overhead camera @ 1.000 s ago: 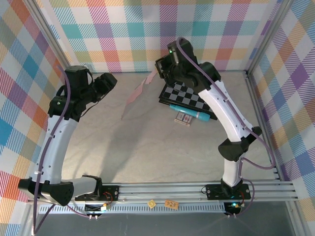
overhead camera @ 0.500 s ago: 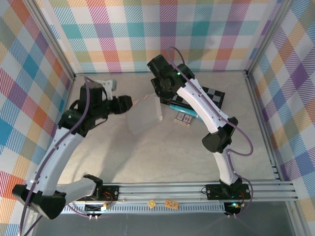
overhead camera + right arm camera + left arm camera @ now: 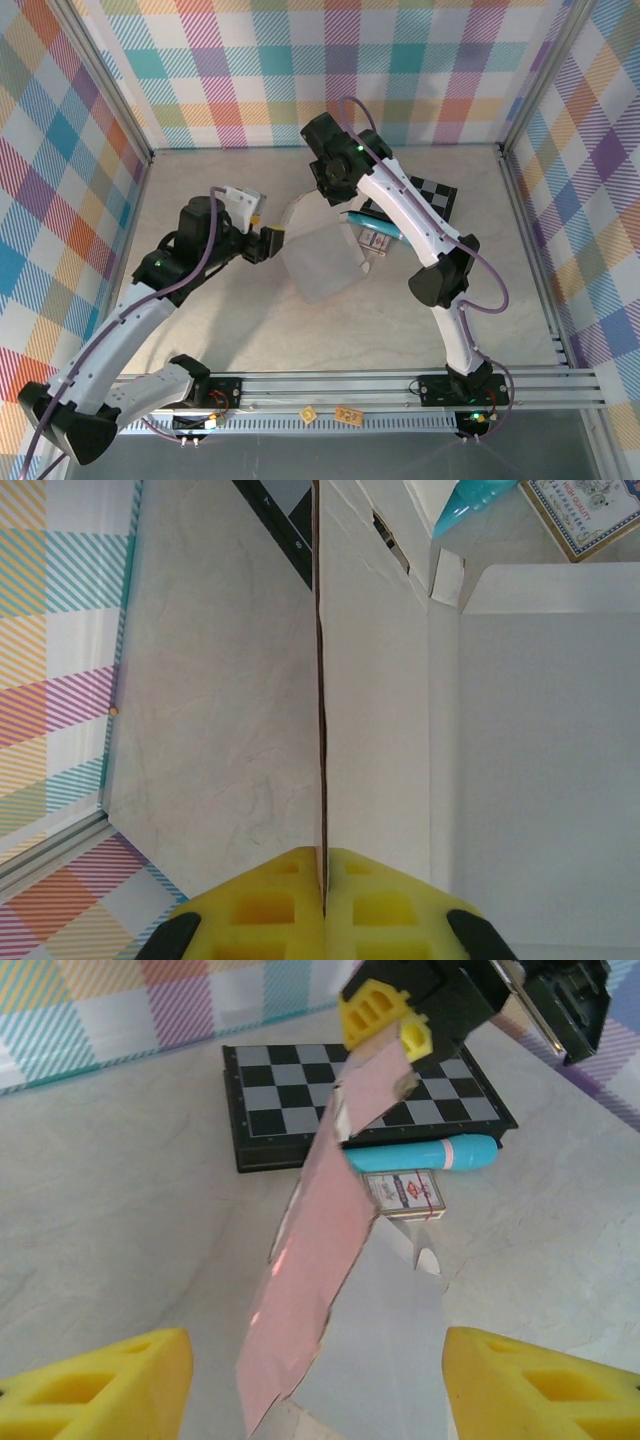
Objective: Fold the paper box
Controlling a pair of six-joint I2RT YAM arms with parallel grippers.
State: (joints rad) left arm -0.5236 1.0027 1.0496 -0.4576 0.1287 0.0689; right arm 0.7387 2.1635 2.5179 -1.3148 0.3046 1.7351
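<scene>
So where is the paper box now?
Mid-table in the top view, the paper box sits left of the card pack, pinched by the right gripper.

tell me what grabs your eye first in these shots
A dusty-pink thin cardboard die-cut sheet stands partly raised at centre, one edge pinched in the right hand. The left hand is open at the sheet's left edge. Behind lie a black-and-grey checkered board, a teal tube and a small printed card pack.

The table (image 3: 300, 340) is carrying one paper box (image 3: 318, 262), one checkered board (image 3: 300, 1090), one turquoise pen (image 3: 420, 1153) and one small card pack (image 3: 405, 1192). Two arms are reaching over it, the left arm (image 3: 125, 325) and the right arm (image 3: 415, 225).
</scene>
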